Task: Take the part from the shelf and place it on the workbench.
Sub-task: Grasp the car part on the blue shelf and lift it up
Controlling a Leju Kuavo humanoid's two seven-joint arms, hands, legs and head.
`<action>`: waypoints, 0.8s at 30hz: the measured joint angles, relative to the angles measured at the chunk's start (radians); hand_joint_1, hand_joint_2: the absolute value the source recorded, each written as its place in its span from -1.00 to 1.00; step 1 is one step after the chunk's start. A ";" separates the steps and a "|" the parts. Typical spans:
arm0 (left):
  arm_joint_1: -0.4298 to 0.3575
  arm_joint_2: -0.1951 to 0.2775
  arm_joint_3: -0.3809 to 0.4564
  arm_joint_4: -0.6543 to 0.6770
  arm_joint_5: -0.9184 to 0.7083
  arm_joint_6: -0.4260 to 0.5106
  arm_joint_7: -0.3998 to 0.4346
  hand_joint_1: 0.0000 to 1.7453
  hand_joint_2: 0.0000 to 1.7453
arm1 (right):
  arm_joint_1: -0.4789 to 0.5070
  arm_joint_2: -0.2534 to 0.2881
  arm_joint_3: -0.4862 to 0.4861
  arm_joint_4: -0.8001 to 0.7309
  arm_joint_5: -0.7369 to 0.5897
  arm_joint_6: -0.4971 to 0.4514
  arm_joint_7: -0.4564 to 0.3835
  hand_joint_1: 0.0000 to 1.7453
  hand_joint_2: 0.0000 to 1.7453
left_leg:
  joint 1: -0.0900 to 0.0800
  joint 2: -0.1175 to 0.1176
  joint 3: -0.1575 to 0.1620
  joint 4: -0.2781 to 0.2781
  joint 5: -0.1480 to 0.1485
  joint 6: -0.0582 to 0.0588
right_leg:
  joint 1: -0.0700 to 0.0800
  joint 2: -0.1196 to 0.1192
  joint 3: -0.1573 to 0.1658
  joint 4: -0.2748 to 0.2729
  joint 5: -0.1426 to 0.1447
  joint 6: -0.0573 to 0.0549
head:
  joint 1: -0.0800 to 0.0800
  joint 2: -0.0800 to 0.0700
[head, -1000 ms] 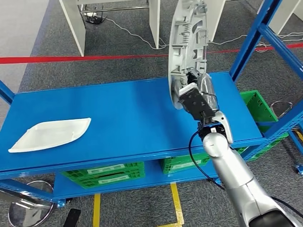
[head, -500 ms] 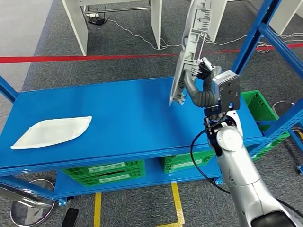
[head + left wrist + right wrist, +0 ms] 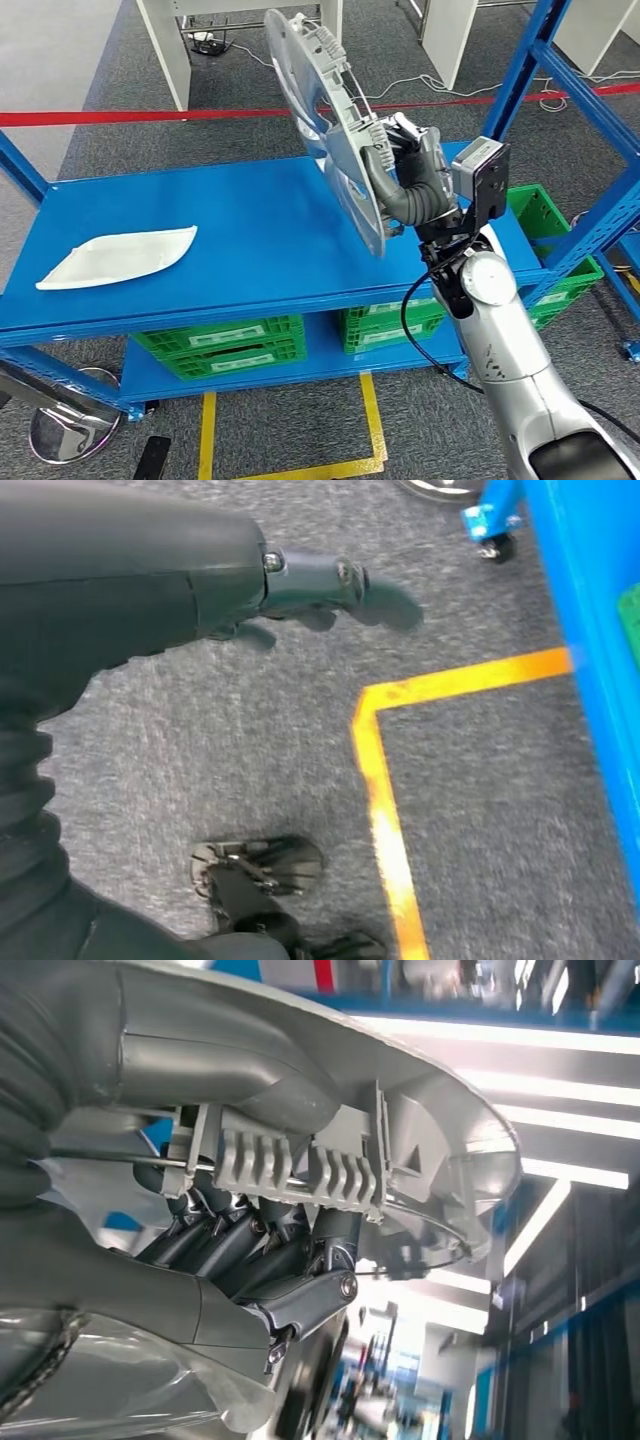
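My right hand [image 3: 411, 175] grips a large grey curved plastic part [image 3: 328, 115] and holds it in the air above the right half of the blue shelf [image 3: 249, 250], tilted with its ribbed back toward me. In the right wrist view the fingers [image 3: 249, 1245] wrap round the part's ribbed edge [image 3: 302, 1165]. A second, white flat part [image 3: 121, 257] lies on the shelf's left side. My left hand [image 3: 317, 585] hangs over the grey carpet with its fingers stretched out and nothing in them.
Green crates [image 3: 226, 345] stand on the lower shelf and one more [image 3: 547, 225] at the right. Blue uprights [image 3: 528, 70] rise at the right. Red tape [image 3: 136, 117] and yellow floor lines [image 3: 373, 425] mark the carpet. A white table's legs [image 3: 170, 50] stand behind.
The right hand has turned its wrist and swung the grey part leftward, from near upright to slanting over the shelf. The view has shifted slightly.
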 joint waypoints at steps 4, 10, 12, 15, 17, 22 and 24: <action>-0.003 -0.002 0.001 0.000 0.000 0.000 0.001 -1.00 1.00 | -0.010 -0.009 0.007 0.001 -0.008 0.020 -0.007 1.00 1.00 | 0.008 0.008 -0.031 -0.019 0.051 0.023 | 0.001 0.003 -0.035 0.052 -0.057 0.021 | 0.003 0.000; -0.004 -0.006 0.006 0.000 0.000 0.000 0.003 -1.00 1.00 | -0.018 -0.020 0.011 0.001 -0.009 0.026 -0.013 1.00 1.00 | 0.009 0.010 -0.117 -0.013 0.116 0.024 | -0.005 0.003 -0.022 0.248 -0.162 0.034 | 0.007 0.000; -0.004 -0.007 0.007 0.000 0.000 0.000 0.004 -1.00 1.00 | -0.021 -0.022 0.011 0.000 -0.006 0.024 -0.016 1.00 1.00 | 0.008 0.009 -0.139 -0.006 0.132 0.016 | -0.005 0.002 0.092 0.108 -0.139 0.032 | 0.007 0.000; -0.004 -0.008 0.007 0.000 -0.001 0.000 0.004 -1.00 1.00 | -0.023 -0.023 0.009 -0.003 -0.002 0.020 -0.021 1.00 1.00 | 0.004 0.009 -0.156 -0.001 0.157 0.001 | -0.002 0.005 0.177 -0.021 -0.162 0.024 | 0.006 0.000; -0.003 -0.007 0.008 0.000 -0.001 0.000 0.005 -1.00 1.00 | -0.024 -0.023 0.009 -0.003 -0.001 0.019 -0.023 1.00 1.00 | 0.005 0.008 -0.163 -0.001 0.164 -0.010 | -0.003 0.004 0.160 -0.025 -0.149 0.009 | 0.006 0.000; 0.000 -0.007 0.008 0.000 -0.001 0.000 0.005 -1.00 1.00 | -0.023 -0.024 0.007 -0.005 0.004 0.008 -0.025 1.00 1.00 | 0.013 0.006 -0.217 0.220 -0.034 -0.036 | -0.007 -0.001 0.103 -0.026 -0.093 -0.020 | -0.002 0.000; 0.000 -0.008 0.008 0.000 -0.001 0.001 0.005 -1.00 1.00 | -0.020 -0.024 0.004 -0.005 0.005 0.005 -0.026 1.00 1.00 | 0.015 0.006 -0.208 0.297 -0.041 -0.039 | -0.007 -0.001 0.073 -0.023 -0.071 -0.018 | -0.002 0.000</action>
